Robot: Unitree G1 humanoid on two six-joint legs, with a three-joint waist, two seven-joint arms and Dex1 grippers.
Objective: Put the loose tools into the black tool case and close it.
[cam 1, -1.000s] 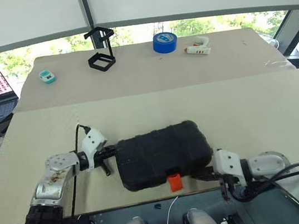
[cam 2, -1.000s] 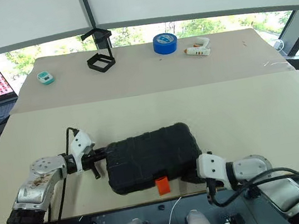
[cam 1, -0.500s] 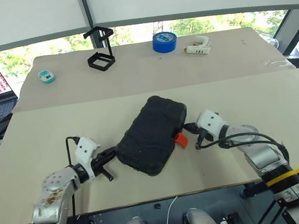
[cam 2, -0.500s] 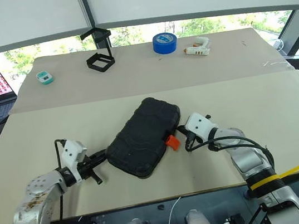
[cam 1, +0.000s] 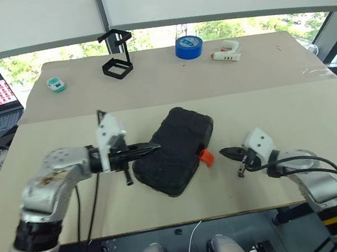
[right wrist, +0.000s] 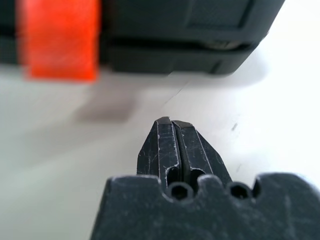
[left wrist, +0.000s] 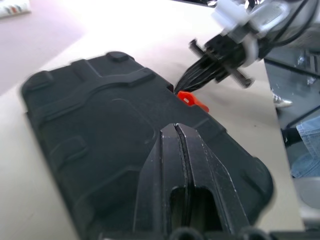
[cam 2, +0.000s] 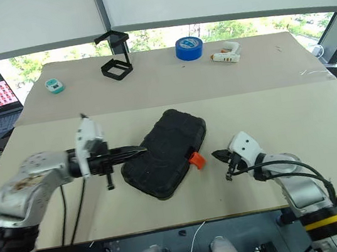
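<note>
Black tool case point(cam 1: 173, 150) lies shut on the near half of the tabletop point(cam 1: 292, 107), turned on a slant, with its orange latch point(cam 1: 206, 156) on the side that faces the right arm. A second ago the case lay lengthwise along the near edge with the latch pointing at the robot; since then it has been swung round and sits further in from the edge. The left end effector point(cam 1: 153, 147) has come up from the case's left end and now hangs over the textured lid, its two black fingers pressed together and holding nothing. The right end effector point(cam 1: 224, 152) has drawn back a little from the case; it is just beside the latch but apart from it, its fingers also together and empty, and its wrist view looks straight at the latch and the seam of the two shells. No loose tools lie on the tabletop around the case, so I judge they are already inside and the lid is down; what remains is probably to press the latch home, though whether it is already snapped I cannot tell. Well apart, at the far edge, stand a black wire stand point(cam 1: 115, 61), a blue tape roll point(cam 1: 188, 47), a white glue gun point(cam 1: 225, 52) and a small teal gadget point(cam 1: 56, 85).
</note>
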